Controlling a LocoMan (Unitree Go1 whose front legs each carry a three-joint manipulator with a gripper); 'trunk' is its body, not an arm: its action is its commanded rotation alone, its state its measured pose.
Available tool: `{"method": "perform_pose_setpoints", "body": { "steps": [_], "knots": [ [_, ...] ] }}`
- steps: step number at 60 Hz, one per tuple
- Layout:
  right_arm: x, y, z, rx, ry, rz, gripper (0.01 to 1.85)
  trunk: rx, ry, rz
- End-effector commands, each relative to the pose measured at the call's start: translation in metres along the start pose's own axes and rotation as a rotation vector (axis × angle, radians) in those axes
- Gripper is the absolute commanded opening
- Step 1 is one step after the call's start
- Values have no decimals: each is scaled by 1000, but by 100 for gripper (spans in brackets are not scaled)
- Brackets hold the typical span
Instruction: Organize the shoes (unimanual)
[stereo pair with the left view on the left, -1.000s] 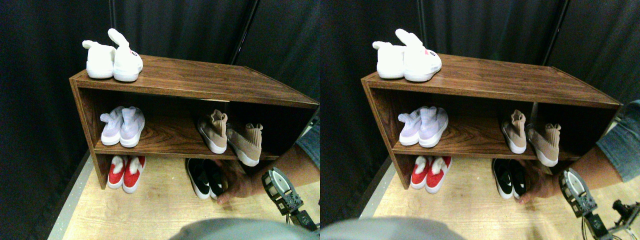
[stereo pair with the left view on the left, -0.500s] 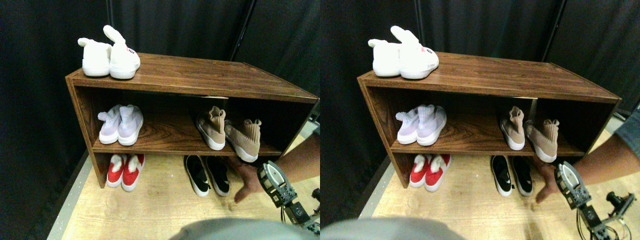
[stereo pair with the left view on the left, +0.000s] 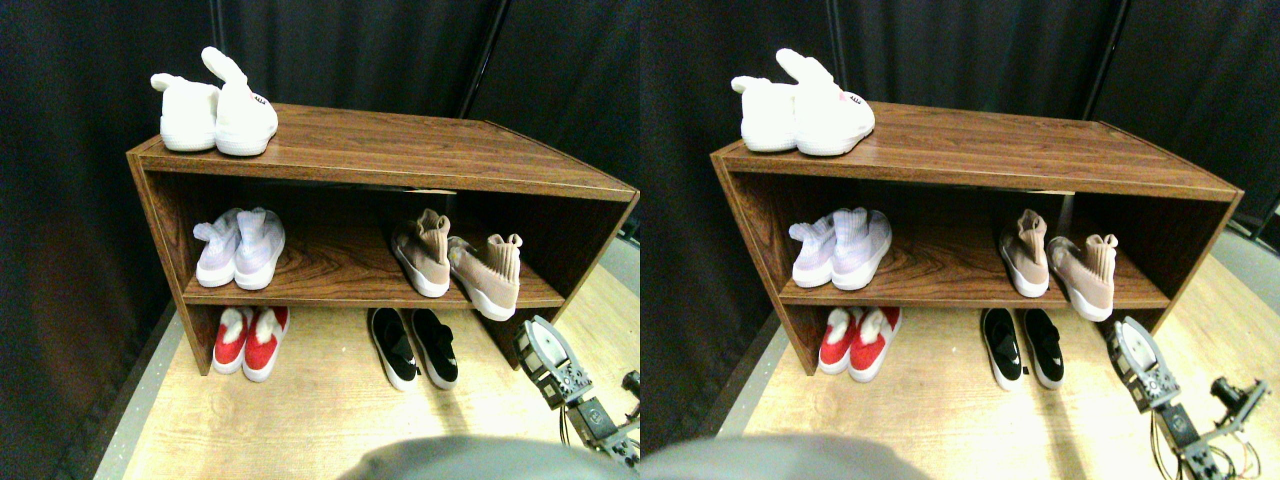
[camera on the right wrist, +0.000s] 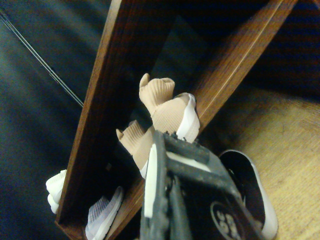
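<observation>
I am holding the right hand (stereo pair with the left view on the left: 545, 352) low over the floor (stereo pair with the left view on the left: 320, 420), just off the shelf's right end panel, and it is carrying nothing; from either camera I cannot tell whether its jaws are spread or pressed together, since the wrist camera is showing me only the dark frame of one jaw. Nearest to it, up and slightly to the left, the crooked tan shoe (stereo pair with the left view on the left: 488, 276) is lying at an angle on the middle board, its white-soled heel poking past the front edge toward the hand. Its mate, the straight tan shoe (stereo pair with the left view on the left: 422, 252), is sitting just beyond it, farther left and deeper in, the two collars close together but the soles splayed apart. That crooked one is, I am judging, the piece to fix, so I am planning to come in level with the board, under the top panel, and take it by the knit collar or heel rather than the slippery sole, then swing the heel in until it is lying parallel beside its mate. Further left on the floor the black slip-ons (stereo pair with the left view on the left: 415, 346) are standing side by side under the board, and I am wanting to keep the arm clear of them. Farther out, the lavender pair (stereo pair with the left view on the left: 242, 249), the red pair (stereo pair with the left view on the left: 250, 342) and the white pair (stereo pair with the left view on the left: 212, 104) on top of the shelf (stereo pair with the left view on the left: 400, 150) are looking tidy already.
</observation>
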Motion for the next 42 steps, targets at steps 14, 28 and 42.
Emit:
{"method": "perform_pose_setpoints", "body": {
  "steps": [14,28,42],
  "knots": [
    [-2,12,0,-21,-12,65,6,-19,-2,-3],
    [-10,30,2,11,-8,38,116,-18,-19,-15],
    [-3,38,0,-25,-32,21,167,-25,-27,-12]
  ]
}}
